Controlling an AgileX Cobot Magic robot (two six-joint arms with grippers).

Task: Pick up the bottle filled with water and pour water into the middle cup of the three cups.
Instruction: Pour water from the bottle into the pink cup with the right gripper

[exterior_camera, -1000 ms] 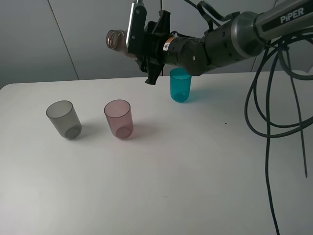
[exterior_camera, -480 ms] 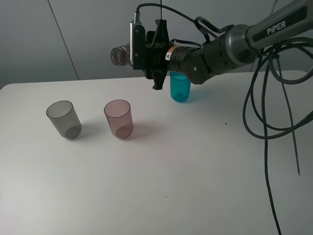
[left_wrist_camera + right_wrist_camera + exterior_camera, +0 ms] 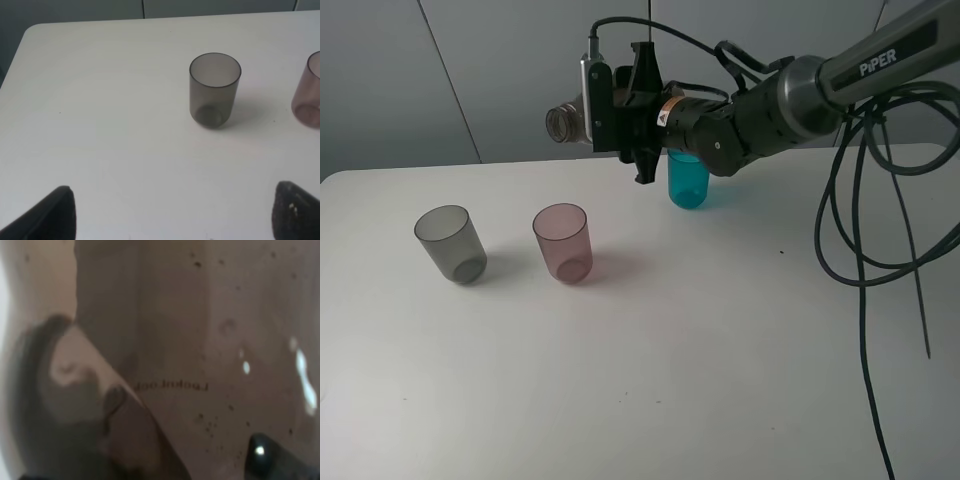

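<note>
My right gripper is shut on the smoky bottle, held high and lying nearly level, its open neck pointing left. It hangs above and behind the pink middle cup, which stands upright between the grey cup and the teal cup. The right wrist view is filled by the bottle's brown wall. In the left wrist view the grey cup and part of the pink cup stand ahead of my open left gripper, which holds nothing. The left gripper is out of the exterior view.
Black cables hang from the right arm over the table's right side. The white table ends at a grey wall behind; its left corner shows in the left wrist view.
The right wrist has rolled and the bottle has tipped further toward level, its neck dropping slightly. The cups have not moved.
</note>
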